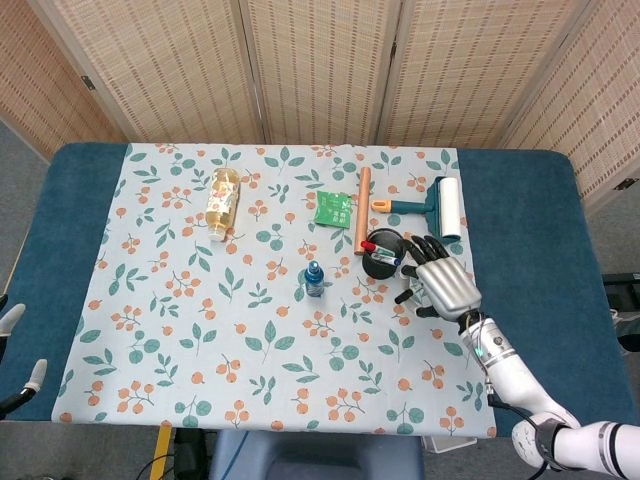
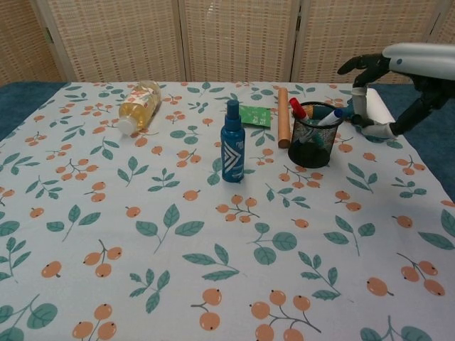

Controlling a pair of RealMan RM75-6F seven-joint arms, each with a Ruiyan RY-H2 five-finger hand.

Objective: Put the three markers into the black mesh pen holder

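Chest view: right hand (image 2: 398, 78) held third marker (image 2: 359, 105) roughly level at holder's (image 2: 315, 142) three o'clock; should center over rim before releasing.

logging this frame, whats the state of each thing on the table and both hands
pen holder: upright, red and blue markers inside
right hand: raised beside the holder, fingers curled around a marker
spray bottle: upright, capped
juice bottle: lying on its side
wooden stick: lying flat
lint roller: lying flat
green packet: lying flat
left hand: off the table, holding nothing
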